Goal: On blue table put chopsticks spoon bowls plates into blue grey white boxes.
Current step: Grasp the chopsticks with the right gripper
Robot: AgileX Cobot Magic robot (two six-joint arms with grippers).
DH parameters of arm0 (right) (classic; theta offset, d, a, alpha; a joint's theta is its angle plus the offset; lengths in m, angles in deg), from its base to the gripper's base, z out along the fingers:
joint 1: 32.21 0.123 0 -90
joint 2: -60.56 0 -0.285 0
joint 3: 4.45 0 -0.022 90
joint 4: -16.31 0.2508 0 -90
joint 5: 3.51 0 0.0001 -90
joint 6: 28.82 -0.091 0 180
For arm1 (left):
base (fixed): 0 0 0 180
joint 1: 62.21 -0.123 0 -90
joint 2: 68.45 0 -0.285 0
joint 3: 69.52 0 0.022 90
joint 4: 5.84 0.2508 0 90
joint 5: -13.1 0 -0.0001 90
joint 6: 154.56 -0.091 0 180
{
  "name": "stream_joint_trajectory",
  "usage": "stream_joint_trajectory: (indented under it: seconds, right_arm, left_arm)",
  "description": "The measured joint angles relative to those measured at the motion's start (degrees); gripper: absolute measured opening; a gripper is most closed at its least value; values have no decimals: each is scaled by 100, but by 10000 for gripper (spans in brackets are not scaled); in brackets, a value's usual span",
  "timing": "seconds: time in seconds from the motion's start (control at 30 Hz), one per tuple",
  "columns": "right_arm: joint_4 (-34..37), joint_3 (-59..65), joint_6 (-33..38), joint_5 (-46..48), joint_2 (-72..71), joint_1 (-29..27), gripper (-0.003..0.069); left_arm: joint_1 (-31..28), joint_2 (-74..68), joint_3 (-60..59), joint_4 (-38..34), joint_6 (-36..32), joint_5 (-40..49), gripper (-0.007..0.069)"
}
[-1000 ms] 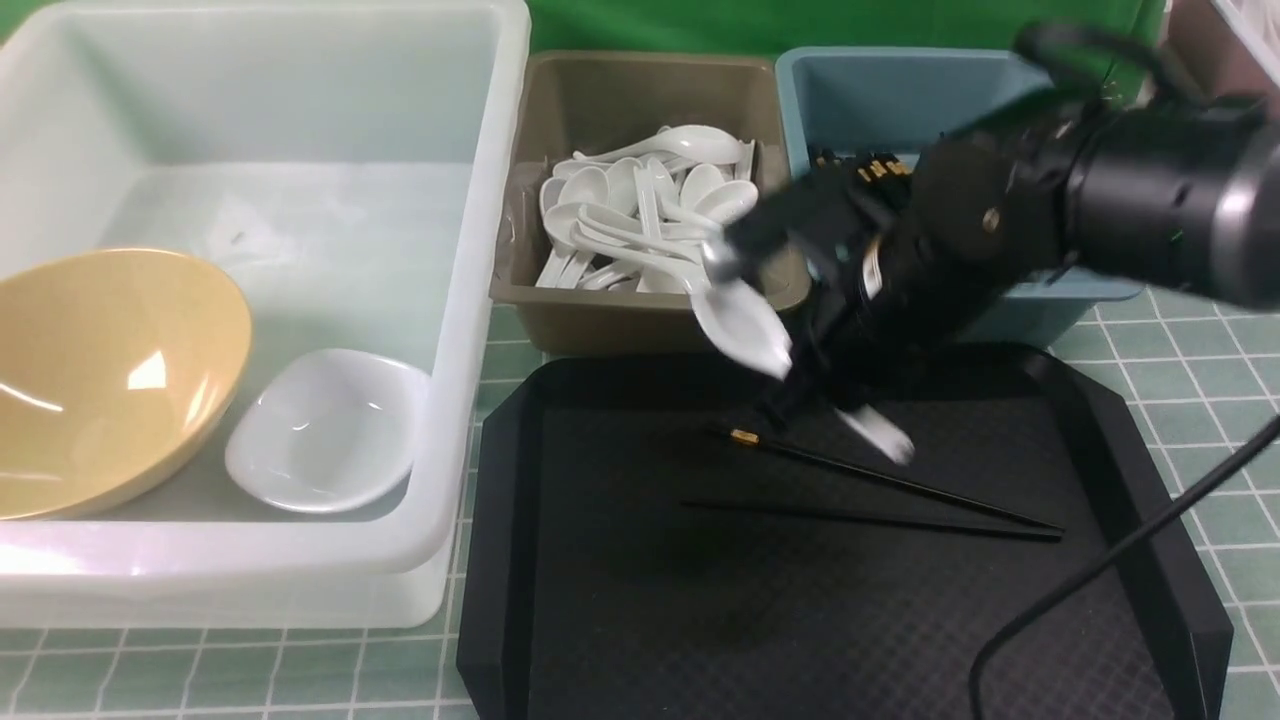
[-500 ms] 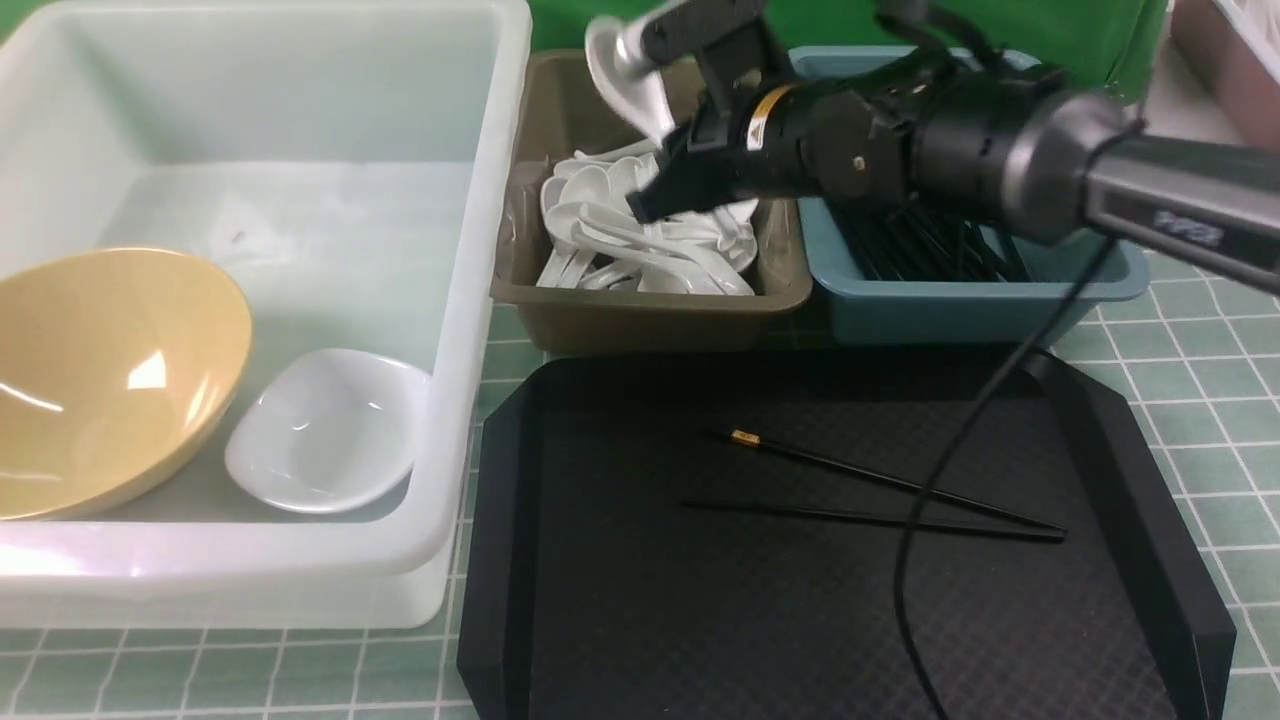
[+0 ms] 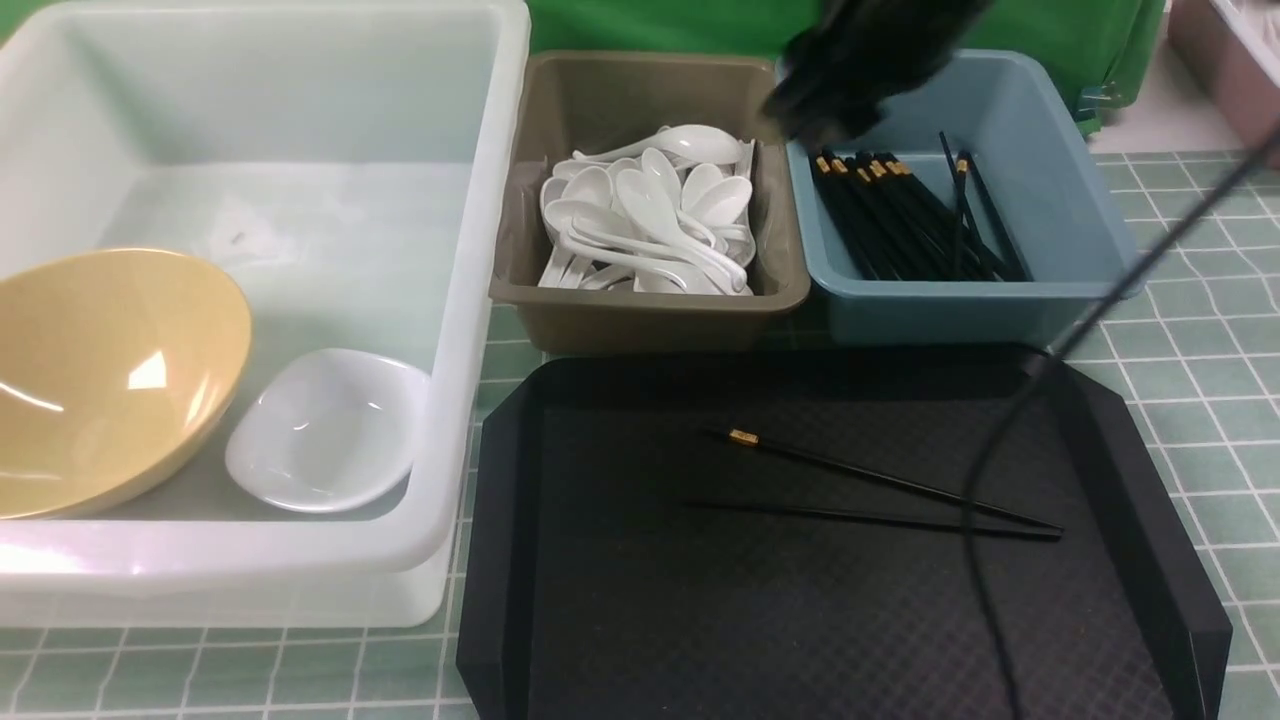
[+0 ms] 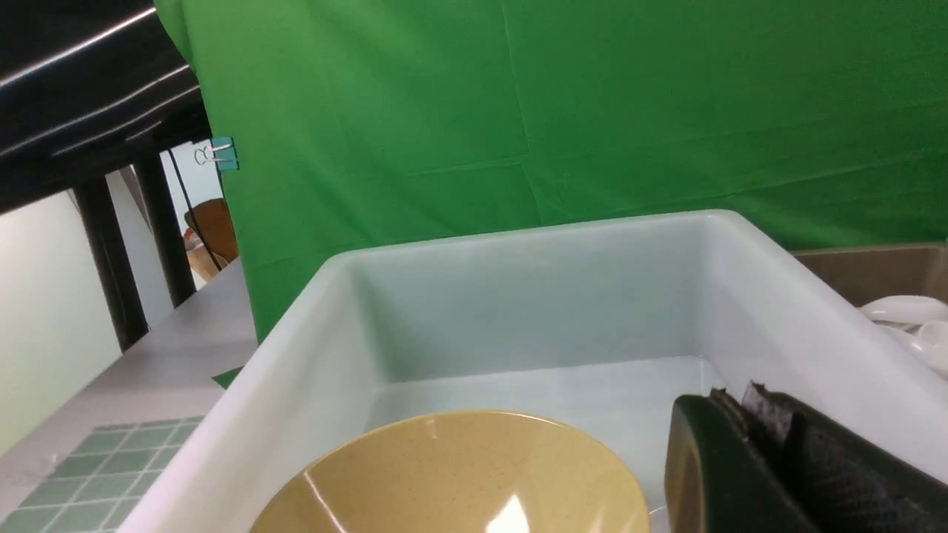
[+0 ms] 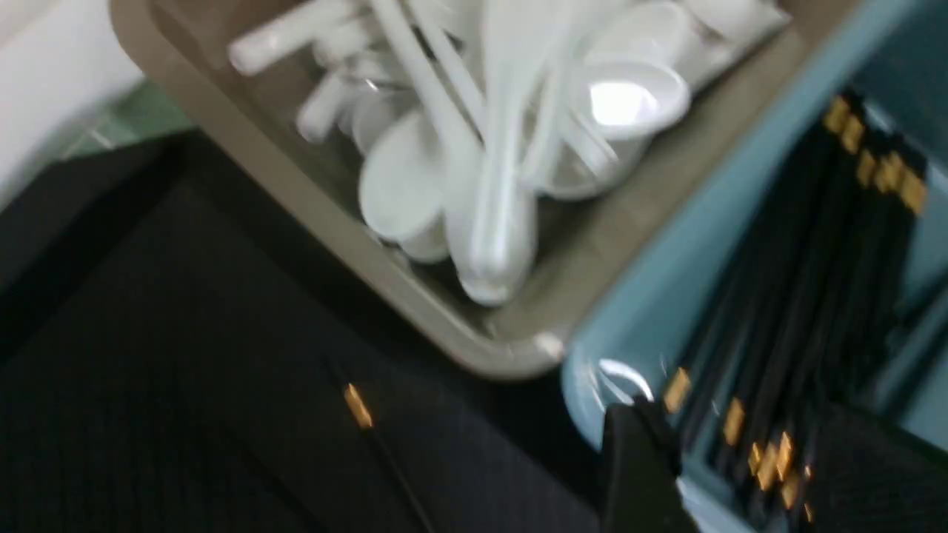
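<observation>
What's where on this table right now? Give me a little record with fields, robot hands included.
tub: bowl and dish inside
grey bin: spoons
blue bin: chopsticks
tray: two loose chopsticks, not yet binned
right gripper: open, empty, blurred, above the two small bins
left gripper: shut, empty, by the tub

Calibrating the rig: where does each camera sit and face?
Front: between the arms, facing forward over black tray; blurred right arm shows.
Left wrist: low at white tub, facing yellow bowl, green backdrop; shut left pincer shows.
Right wrist: above, facing down at grey bin, blue bin; right pincer open.
Shared: front and right wrist both see spoons.
</observation>
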Motion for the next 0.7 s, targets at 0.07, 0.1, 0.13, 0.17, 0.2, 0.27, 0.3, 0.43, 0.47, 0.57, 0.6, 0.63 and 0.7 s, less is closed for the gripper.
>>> stream_joint_trajectory:
  seconds: [0.07, 0.1, 0.13, 0.17, 0.2, 0.27, 0.3, 0.43, 0.47, 0.57, 0.6, 0.63, 0.7]
  right_arm:
    - [-7, 563, 58, 13, -224, -50, 359]
    - [11, 724, 117, 20, -287, -57, 359]
    - [78, 1248, 197, 19, -360, -57, 359]
    - [155, 1613, 301, 10, -395, -57, 359]
    - [209, 1987, 361, -42, -401, -57, 359]
    - [333, 2529, 497, -215, -387, -50, 359]
    - [403, 3018, 579, -497, -358, -30, 359]
    - [403, 3971, 976, -1519, -208, 23, 359]
    - [403, 4000, 1005, -1579, -188, 30, 359]
    - [483, 4052, 1145, -1872, 18, 81, 344]
    - [529, 4052, 1207, -1925, 97, 104, 331]
    - [558, 4052, 1251, -1953, 219, 134, 311]
    - [598, 4052, 1271, -1954, 292, 145, 296]
  left_arm:
    - [0, -103, 0, -86, 63, 59, 2]
    - [0, -212, 7, -154, 73, 125, 2]
    - [0, -351, 42, -235, 79, 238, 2]
    - [0, -476, 79, -307, 79, 354, 2]
    - [0, -603, 129, -387, 86, 473, 2]
    - [0, -758, 198, -520, 86, 633, 2]
    - [0, -870, 255, -648, 81, 726, 2]
    - [0, -1415, 448, -1413, -242, 1257, 2]
    - [0, -1465, 454, -1482, -290, 1286, 2]
    - [0, -1753, 456, -1947, -713, 1285, 2]
    - [0, -1782, 456, -2041, -800, 1230, 2]
    - [0, -1794, 456, -2119, -874, 1152, 2]
    - [0, -1794, 456, -2144, -901, 1077, 2]
